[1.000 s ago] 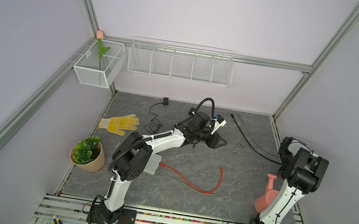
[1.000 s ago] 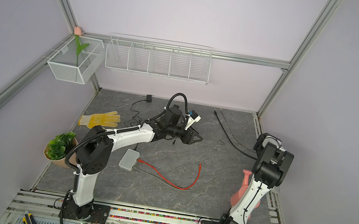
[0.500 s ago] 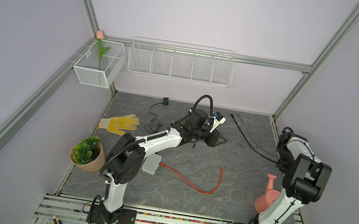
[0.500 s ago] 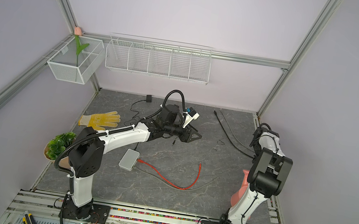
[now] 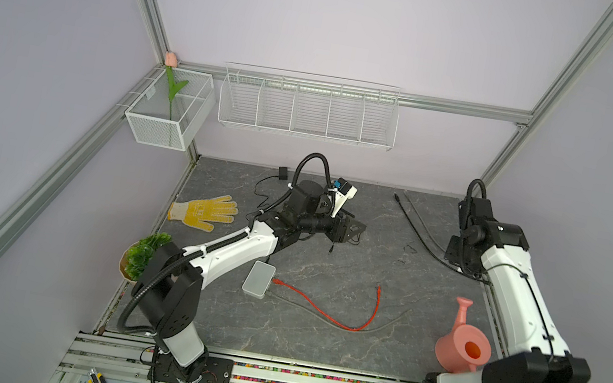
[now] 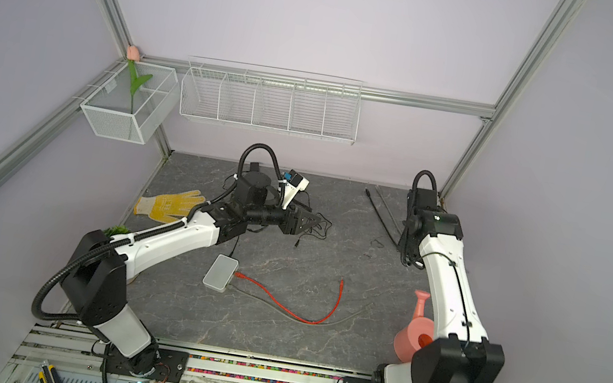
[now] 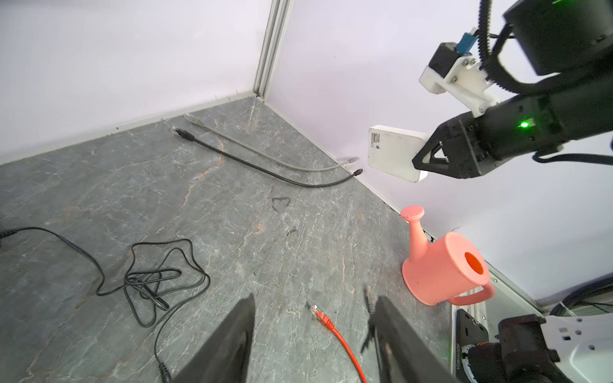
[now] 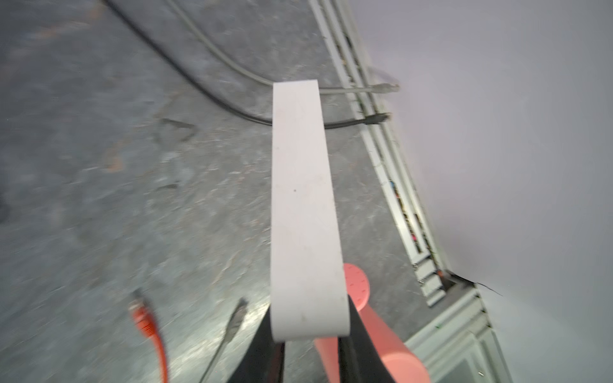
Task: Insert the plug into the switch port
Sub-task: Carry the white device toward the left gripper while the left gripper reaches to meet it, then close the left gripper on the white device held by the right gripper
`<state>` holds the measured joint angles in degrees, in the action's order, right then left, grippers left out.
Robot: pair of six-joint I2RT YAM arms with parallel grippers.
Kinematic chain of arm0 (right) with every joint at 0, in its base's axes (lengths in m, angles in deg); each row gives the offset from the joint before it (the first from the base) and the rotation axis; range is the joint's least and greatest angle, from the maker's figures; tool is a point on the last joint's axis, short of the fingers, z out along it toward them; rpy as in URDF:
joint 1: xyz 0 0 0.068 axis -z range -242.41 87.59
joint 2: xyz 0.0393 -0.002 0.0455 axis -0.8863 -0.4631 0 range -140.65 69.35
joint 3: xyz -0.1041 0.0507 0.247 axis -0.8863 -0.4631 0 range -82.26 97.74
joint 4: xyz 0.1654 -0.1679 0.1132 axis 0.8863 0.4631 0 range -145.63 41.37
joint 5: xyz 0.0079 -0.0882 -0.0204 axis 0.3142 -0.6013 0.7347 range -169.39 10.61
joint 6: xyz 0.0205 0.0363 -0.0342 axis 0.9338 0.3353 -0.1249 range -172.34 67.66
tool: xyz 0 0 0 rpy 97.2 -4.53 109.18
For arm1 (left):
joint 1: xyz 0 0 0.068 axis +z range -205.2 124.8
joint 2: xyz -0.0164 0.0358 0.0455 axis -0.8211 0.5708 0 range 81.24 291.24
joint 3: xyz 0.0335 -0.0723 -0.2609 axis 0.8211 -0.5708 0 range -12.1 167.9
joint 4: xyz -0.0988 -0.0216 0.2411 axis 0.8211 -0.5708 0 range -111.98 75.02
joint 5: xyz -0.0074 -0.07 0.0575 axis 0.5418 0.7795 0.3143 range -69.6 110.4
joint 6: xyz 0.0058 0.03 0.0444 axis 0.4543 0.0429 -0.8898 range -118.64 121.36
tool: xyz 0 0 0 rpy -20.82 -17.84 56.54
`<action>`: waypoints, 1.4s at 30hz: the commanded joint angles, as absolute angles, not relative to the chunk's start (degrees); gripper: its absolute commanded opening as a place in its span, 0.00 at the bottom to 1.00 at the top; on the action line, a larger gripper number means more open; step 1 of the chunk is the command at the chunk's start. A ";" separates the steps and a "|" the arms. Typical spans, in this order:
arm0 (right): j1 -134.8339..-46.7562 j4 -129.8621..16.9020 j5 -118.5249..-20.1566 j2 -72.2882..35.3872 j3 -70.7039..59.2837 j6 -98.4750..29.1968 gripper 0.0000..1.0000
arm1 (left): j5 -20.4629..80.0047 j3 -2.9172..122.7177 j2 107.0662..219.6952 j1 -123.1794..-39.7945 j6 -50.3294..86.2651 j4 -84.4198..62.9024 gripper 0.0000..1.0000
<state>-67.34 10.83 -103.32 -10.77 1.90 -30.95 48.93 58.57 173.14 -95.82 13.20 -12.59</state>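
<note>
Between the jaws of the right claw (image 8: 310, 328): a switch (image 7: 393, 151) held aloft

Gripped by one end, the switch hangs clear of the counter (image 7: 232, 199). The left claw (image 5: 353, 229) stands open and empty; the red plug (image 7: 317, 311) lies on the counter ahead of it, untouched. Pushing the plug in could pivot the switch in so narrow a grip, and its cable (image 7: 339, 339) may tug back.

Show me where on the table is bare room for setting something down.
Bare: the front strip of the table, between the red cable and the front rail; the middle, between the tangled black wire and the long black cable. Crowded: around the white switch with its cables, and by the watering can.
</note>
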 commanded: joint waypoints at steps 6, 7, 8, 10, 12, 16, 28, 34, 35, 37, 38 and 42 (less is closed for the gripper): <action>-73.78 -1.32 -74.64 -4.75 -4.54 -28.95 0.07 | 47.25 44.66 164.88 -96.15 19.97 -1.38 0.62; -76.22 -3.88 -73.11 -4.19 -5.35 -29.02 0.07 | 47.70 42.45 164.24 -96.14 21.53 1.45 0.63; -77.35 -5.23 -72.09 -3.77 -5.76 -28.88 0.07 | 48.19 40.95 163.80 -96.15 22.97 3.26 0.64; -79.80 -9.59 -67.99 -2.05 -6.98 -28.92 0.07 | 50.10 38.34 162.15 -96.11 26.29 6.86 0.67; -81.93 -14.43 -66.22 0.57 -8.56 -28.67 0.07 | 51.10 35.18 160.12 -96.12 30.34 12.47 0.71; -83.95 -23.12 -62.21 4.49 -11.80 -26.65 0.07 | 52.28 29.52 157.34 -96.07 38.99 24.03 0.77; -91.66 -34.83 -56.48 7.42 -15.19 -22.19 0.07 | 54.50 27.26 161.94 -96.07 52.16 47.77 0.82; -94.06 -37.44 -55.98 9.38 -17.28 -20.99 0.07 | 54.35 29.16 166.06 -96.07 55.77 54.28 0.82; -94.48 -37.90 -55.68 9.56 -17.54 -20.80 0.07 | 54.04 29.20 166.22 -96.07 55.85 54.72 0.81; -95.21 -38.39 -55.20 9.72 -17.97 -20.50 0.07 | 53.42 29.36 166.58 -95.81 55.79 55.52 0.81; -95.51 -38.40 -55.16 9.60 -18.17 -20.35 0.07 | 53.09 29.28 166.57 -95.60 55.84 56.00 0.81; -96.07 -39.16 -55.23 9.11 -19.82 -19.52 0.07 | 51.97 29.29 166.36 -94.78 56.54 58.21 0.72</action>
<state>-95.58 -36.08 -56.35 8.69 -18.15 -20.96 53.00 27.36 166.34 -95.43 54.90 53.07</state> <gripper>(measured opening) 0.248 0.729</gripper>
